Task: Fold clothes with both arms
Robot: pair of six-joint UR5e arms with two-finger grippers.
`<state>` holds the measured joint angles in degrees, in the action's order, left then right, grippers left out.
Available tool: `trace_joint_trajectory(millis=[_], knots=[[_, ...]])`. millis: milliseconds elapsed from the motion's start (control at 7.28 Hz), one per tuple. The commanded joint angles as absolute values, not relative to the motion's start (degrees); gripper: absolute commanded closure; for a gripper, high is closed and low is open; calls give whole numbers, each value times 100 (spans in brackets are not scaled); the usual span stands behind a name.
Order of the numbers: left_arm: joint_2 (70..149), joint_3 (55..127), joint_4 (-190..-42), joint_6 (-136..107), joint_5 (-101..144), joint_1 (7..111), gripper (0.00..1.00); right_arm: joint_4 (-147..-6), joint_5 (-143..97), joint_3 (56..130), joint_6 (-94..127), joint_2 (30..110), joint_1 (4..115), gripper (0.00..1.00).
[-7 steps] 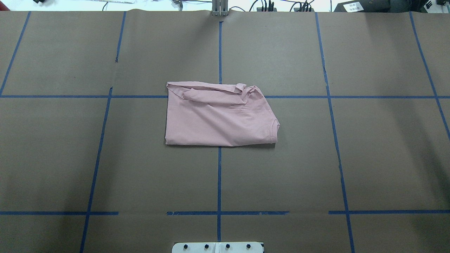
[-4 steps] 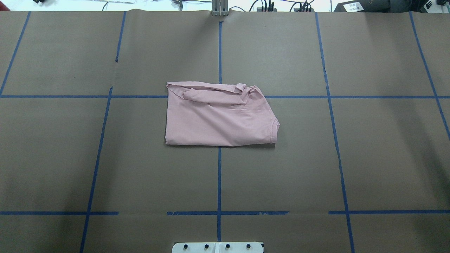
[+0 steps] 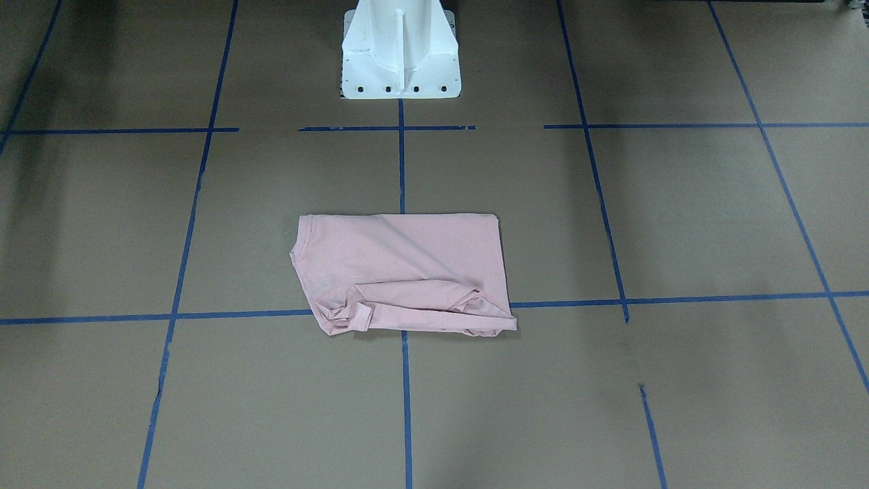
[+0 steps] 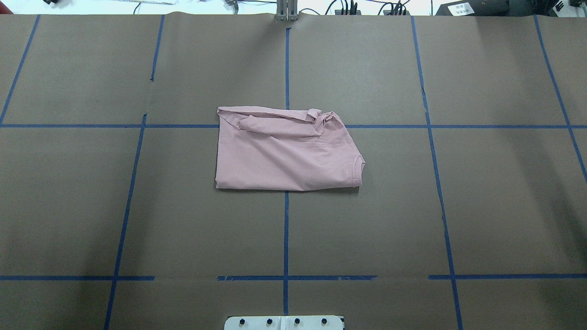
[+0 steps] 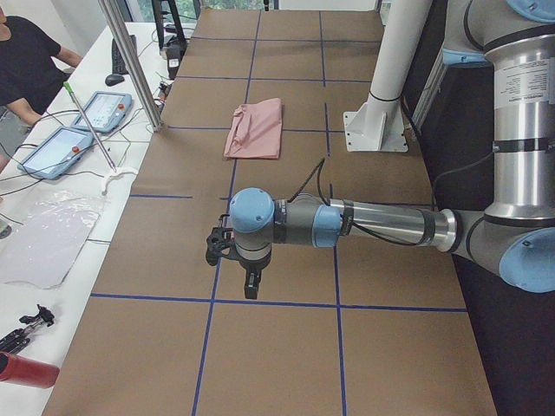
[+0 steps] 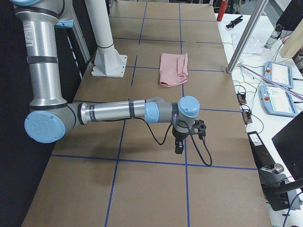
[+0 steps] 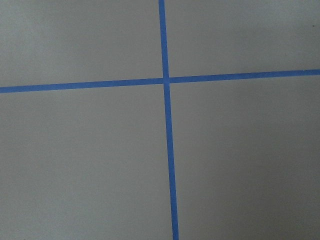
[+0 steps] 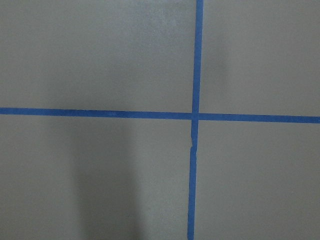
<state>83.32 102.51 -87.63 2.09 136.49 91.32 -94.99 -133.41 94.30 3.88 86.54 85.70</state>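
Hangs left gripper [image 5: 249, 289] and right gripper [image 6: 178, 148] well apart from T-shirt [image 4: 286, 156], long axis left-right between them, neither nearer. Cannot tell opening; both holding nothing.

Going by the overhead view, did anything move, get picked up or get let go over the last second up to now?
Nothing visibly changed. The folded pink T-shirt lies in the same spot on the table, with the same creases and its rolled edge on the far side.
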Motion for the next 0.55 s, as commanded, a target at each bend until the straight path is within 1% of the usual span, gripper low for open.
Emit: trace_joint_trajectory(millis=[0,412], knots=[[8332,10265,-8763,202,13649,9132,0,-9492,-13342,9448,396,8631,8569,0],[8332,10248,-8763,202,13649,9132,0,-9492,-13421,9466,396,8613,8569,0]])
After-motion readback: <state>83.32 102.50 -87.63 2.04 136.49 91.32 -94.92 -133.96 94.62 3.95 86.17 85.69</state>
